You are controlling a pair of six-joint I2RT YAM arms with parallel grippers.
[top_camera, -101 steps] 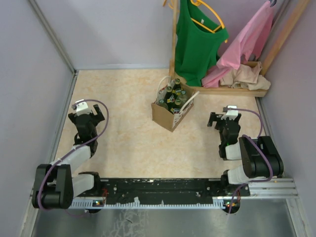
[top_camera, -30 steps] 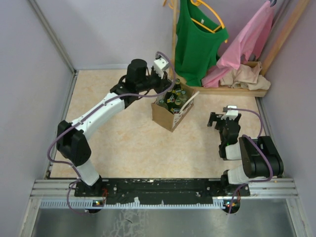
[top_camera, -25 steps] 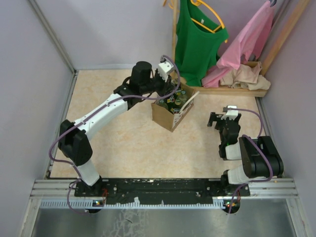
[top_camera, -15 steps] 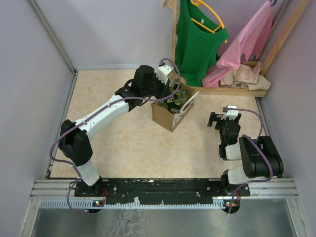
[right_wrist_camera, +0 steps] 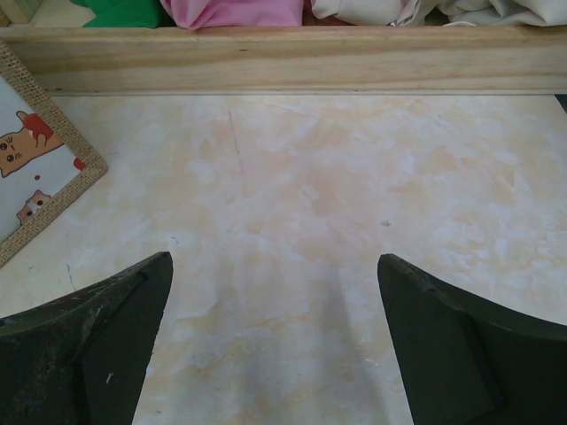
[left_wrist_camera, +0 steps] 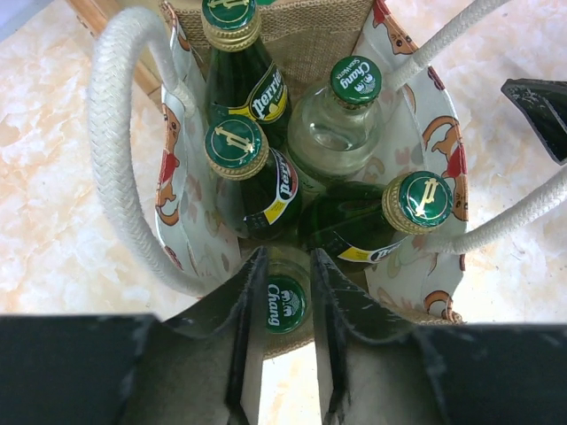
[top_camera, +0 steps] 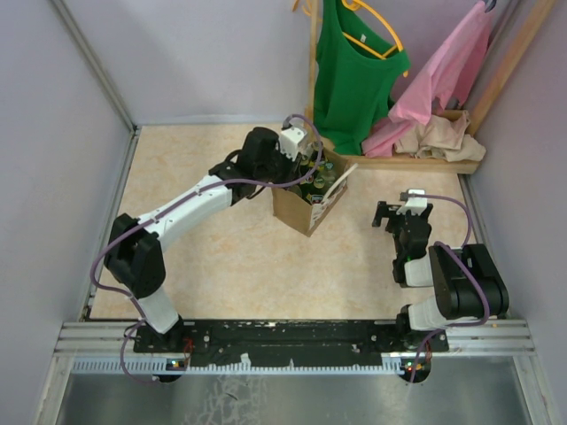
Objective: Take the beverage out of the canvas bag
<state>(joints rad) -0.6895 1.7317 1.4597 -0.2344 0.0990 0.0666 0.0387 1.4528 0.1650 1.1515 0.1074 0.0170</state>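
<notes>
The canvas bag [top_camera: 297,208] stands upright mid-table, with white rope handles [left_wrist_camera: 111,150] and a printed lining. Several bottles stand in it: green ones with gold-rimmed caps [left_wrist_camera: 235,146] and a clear one with a green cap [left_wrist_camera: 354,81]. My left gripper [top_camera: 306,159] hangs over the bag's mouth. In the left wrist view, the left gripper [left_wrist_camera: 287,257] is narrowly open, its fingers on either side of a green-capped beverage [left_wrist_camera: 285,304] at the bag's near wall. My right gripper [top_camera: 403,212] rests wide open on the right, over bare table [right_wrist_camera: 275,257].
A wooden rack base [top_camera: 416,162] lies behind the bag, with a green shirt [top_camera: 354,71] and pink garment [top_camera: 443,80] hanging over it. Its wooden rail [right_wrist_camera: 283,57] and the bag's corner [right_wrist_camera: 35,168] show ahead of the right gripper. Purple walls enclose the table.
The left arm swung from its rest at the left to above the bag, then shifted right and down over the mouth. Its jaws narrowed. The right arm has not moved.
</notes>
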